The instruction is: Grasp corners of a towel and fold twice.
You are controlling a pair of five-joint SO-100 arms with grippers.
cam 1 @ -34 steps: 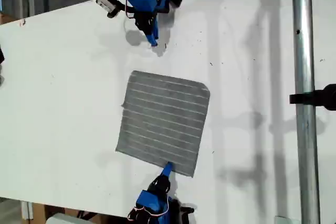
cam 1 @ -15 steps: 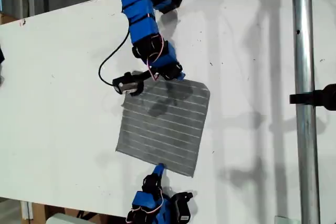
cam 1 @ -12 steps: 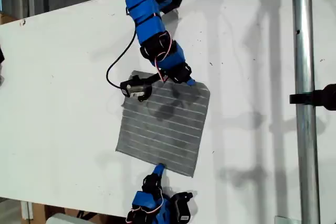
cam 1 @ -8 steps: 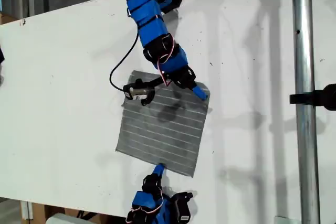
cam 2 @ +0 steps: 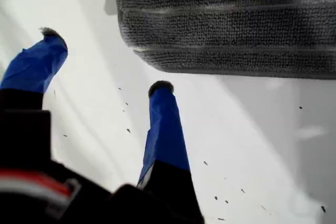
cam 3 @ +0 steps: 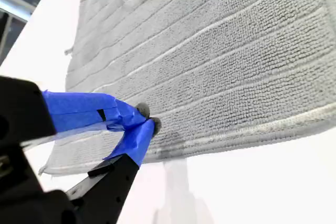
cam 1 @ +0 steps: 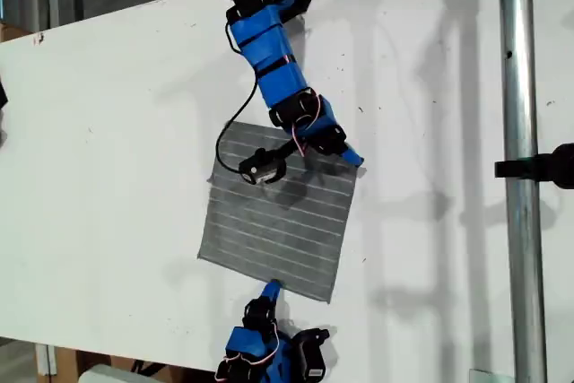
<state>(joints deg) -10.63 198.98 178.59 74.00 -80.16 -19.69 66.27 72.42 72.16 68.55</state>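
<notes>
The grey striped towel [cam 1: 278, 221] lies flat in the middle of the white table. My first gripper [cam 1: 352, 157] reaches from the exterior view's top to the towel's upper right corner. In the first wrist view it [cam 2: 105, 61] is open just above the table, with the towel [cam 2: 226, 24] and its rounded corner [cam 2: 126, 45] a short way beyond the fingertips. My second gripper [cam 1: 269, 290] sits at the towel's bottom edge in the exterior view. In the second wrist view it [cam 3: 145, 119] is shut, its tips touching at the edge of the towel [cam 3: 210, 51]; no cloth shows between them.
A vertical metal pole [cam 1: 520, 221] with a black clamp [cam 1: 543, 168] stands at the exterior view's right. The first arm's small camera on its cable [cam 1: 262, 168] hangs over the towel's upper part. The white table [cam 1: 108, 177] ends near the exterior view's bottom left.
The first arm has stretched out from the exterior view's top, swept rightward along the towel's upper edge, and reached its upper right corner. The second gripper shifted slightly left along the bottom edge.
</notes>
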